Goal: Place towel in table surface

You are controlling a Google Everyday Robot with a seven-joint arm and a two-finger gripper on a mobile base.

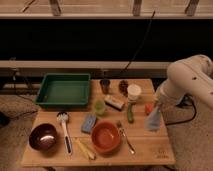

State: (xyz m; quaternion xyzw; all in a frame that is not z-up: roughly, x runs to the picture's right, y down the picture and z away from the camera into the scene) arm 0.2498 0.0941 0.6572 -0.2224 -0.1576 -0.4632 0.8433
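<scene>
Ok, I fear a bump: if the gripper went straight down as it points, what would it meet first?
Probably bare table, with the towel hanging from the gripper touching down first. The gripper is over the table's right side; depth is unclear.
</scene>
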